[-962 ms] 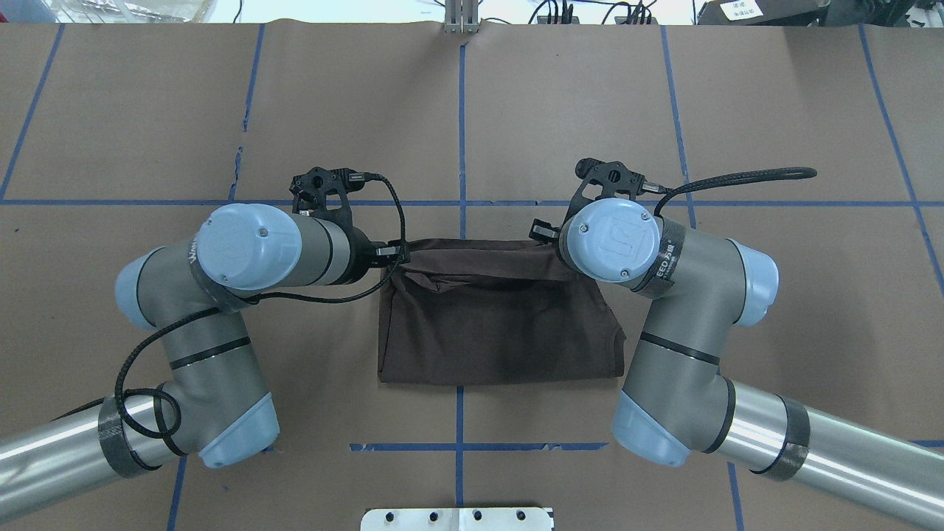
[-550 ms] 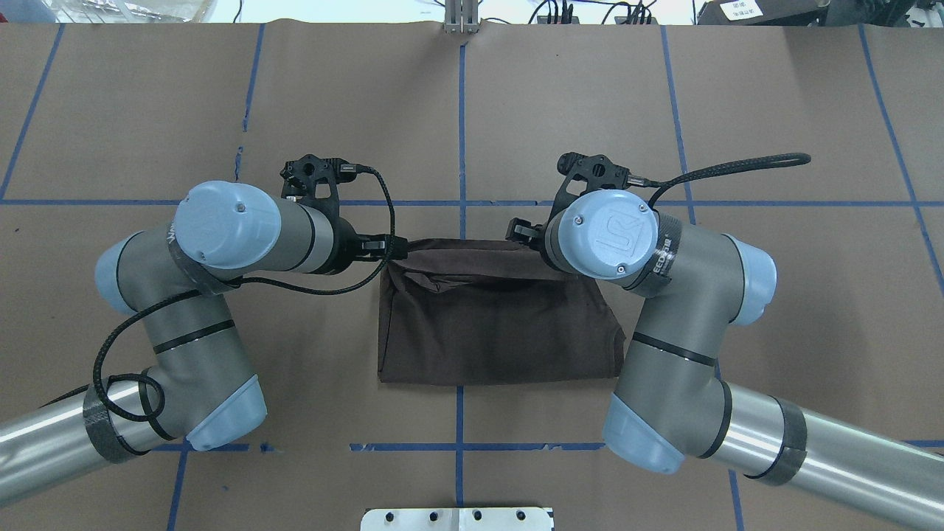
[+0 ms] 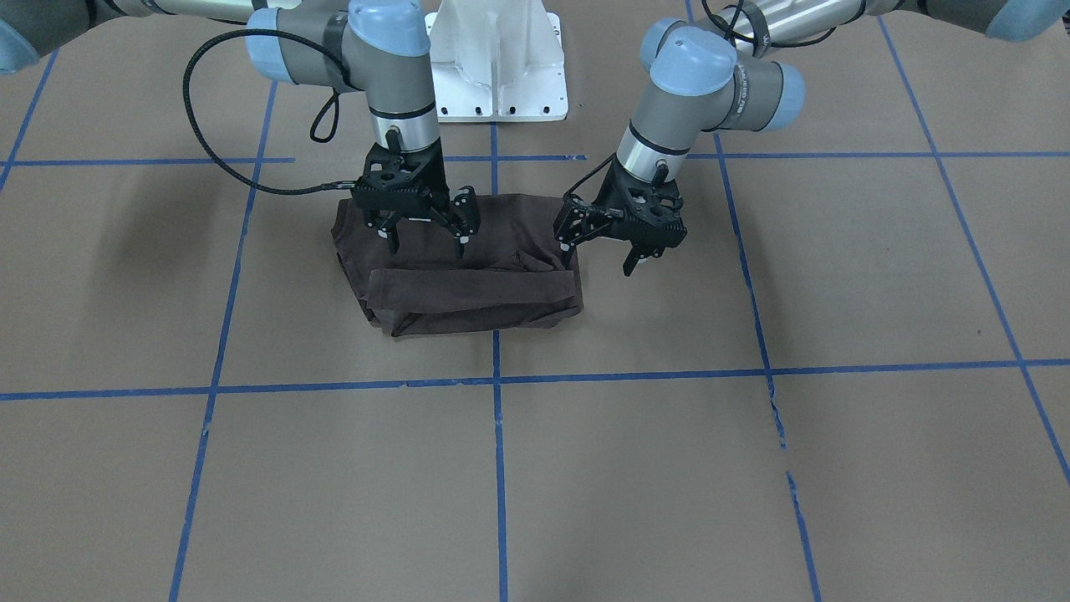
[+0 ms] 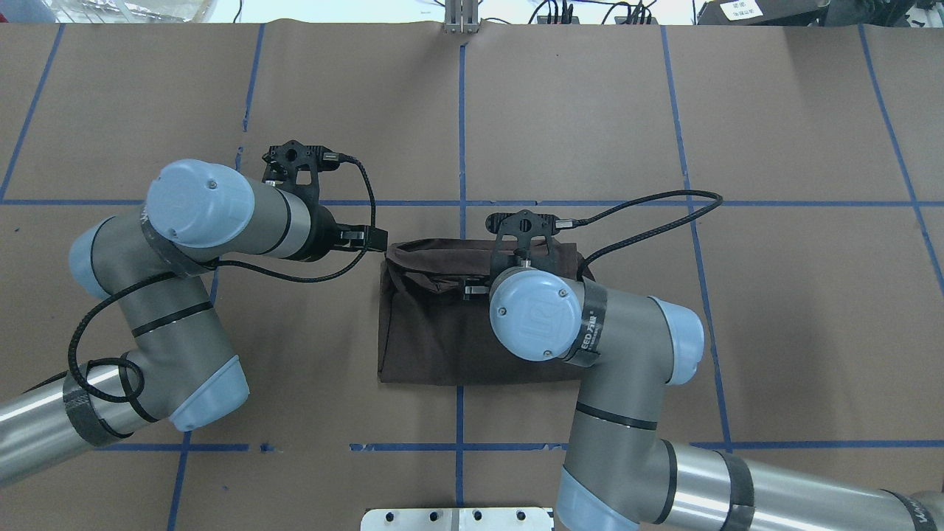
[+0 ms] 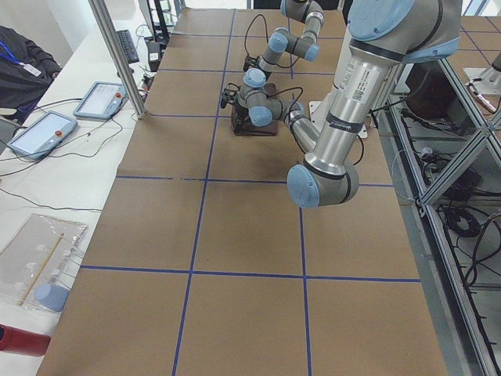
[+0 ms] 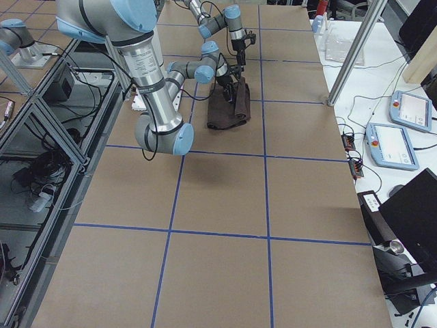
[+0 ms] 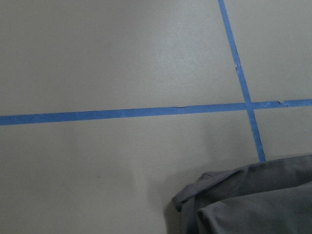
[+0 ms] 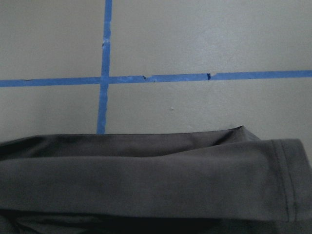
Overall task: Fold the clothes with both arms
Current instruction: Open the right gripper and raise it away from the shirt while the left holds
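Note:
The clothes are one dark brown T-shirt (image 3: 468,288), folded into a flat rectangle on the brown paper table, also in the overhead view (image 4: 428,332). A folded band lies across the edge farthest from the robot. My right gripper (image 3: 425,244) hovers open just over the shirt's middle, its fingers spread and nothing between them. In the overhead view the right wrist (image 4: 535,313) hides that gripper. My left gripper (image 3: 598,257) stands open beside the shirt's far left corner, fingers apart and empty. The wrist views show the shirt's edge (image 7: 253,204) and a hemmed fold (image 8: 146,180).
Blue tape lines (image 3: 493,385) divide the table into squares. The white pedestal (image 3: 497,67) stands at the robot's side of the table. A metal pole (image 5: 117,59) and tablets (image 5: 39,133) are on the side bench beyond the paper.
The right arm swung from the shirt's far right corner inward over its middle. The left arm drew off leftward from the far left corner. The shirt's far edge now lies slack.

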